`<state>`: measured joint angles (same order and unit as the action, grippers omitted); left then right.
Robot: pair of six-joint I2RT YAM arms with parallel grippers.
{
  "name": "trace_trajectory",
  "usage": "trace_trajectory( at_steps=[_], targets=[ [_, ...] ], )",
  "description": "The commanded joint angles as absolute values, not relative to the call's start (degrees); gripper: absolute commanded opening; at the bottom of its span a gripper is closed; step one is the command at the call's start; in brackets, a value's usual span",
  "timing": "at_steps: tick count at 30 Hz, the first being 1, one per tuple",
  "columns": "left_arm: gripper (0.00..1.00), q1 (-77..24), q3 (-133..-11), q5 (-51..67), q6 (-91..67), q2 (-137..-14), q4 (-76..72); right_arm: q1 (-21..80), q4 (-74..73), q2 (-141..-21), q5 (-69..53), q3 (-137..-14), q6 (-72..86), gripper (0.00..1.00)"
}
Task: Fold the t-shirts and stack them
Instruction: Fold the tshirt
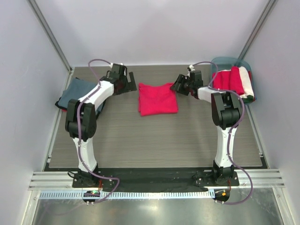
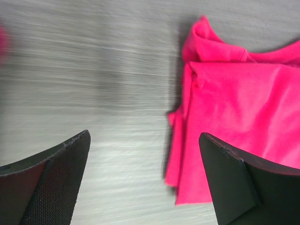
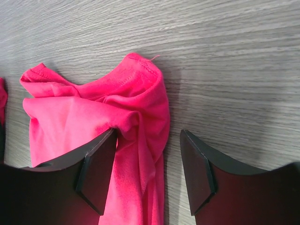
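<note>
A bright crimson-red t-shirt [image 1: 158,99] lies folded in a rough square at the back middle of the table. My left gripper [image 1: 131,83] is open just left of its top left corner. In the left wrist view [image 2: 144,137] the jaws stand wide, with the shirt's folded edge [image 2: 234,108] under the right finger [image 2: 234,183]. My right gripper [image 1: 177,86] is open at the top right corner. In the right wrist view [image 3: 148,136] the jaws straddle the bunched collar edge [image 3: 140,103] without closing on it. A slate blue-grey t-shirt [image 1: 77,92] lies folded at the far left.
A teal plastic tub [image 1: 228,62] stands at the back right holding crumpled red [image 1: 225,79] and white [image 1: 244,82] shirts. The grey wood-grain table [image 1: 154,140] has walls on the left, back and right. The arm bases sit at the near edge.
</note>
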<state>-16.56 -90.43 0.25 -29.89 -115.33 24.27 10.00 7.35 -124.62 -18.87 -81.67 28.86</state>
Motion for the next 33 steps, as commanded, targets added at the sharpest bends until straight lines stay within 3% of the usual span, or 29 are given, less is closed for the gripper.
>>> trace_trajectory(
  at_steps=[1,13,26,31,33],
  targets=[
    [0.99,-17.23,-91.15,-14.83,-23.3,-108.73,30.23,9.93,9.93,-123.05,-19.34,-80.86,28.83,0.63],
    [1.0,-19.86,-93.42,-47.62,-8.72,-111.96,36.29,9.84,10.63,-124.45,-21.01,-81.83,29.97,0.61],
    [0.97,-18.19,-95.71,-53.16,-8.44,-120.41,38.94,9.84,10.55,-126.12,-22.14,-82.79,31.2,0.59],
    [0.89,-17.4,-96.42,-54.14,-9.66,-121.38,39.46,9.93,11.34,-126.74,-23.11,-82.71,31.82,0.51],
    [0.78,-17.14,-96.94,-56.32,-10.02,-122.17,40.07,9.93,11.69,-126.56,-23.38,-82.44,32.08,0.43]
  ],
)
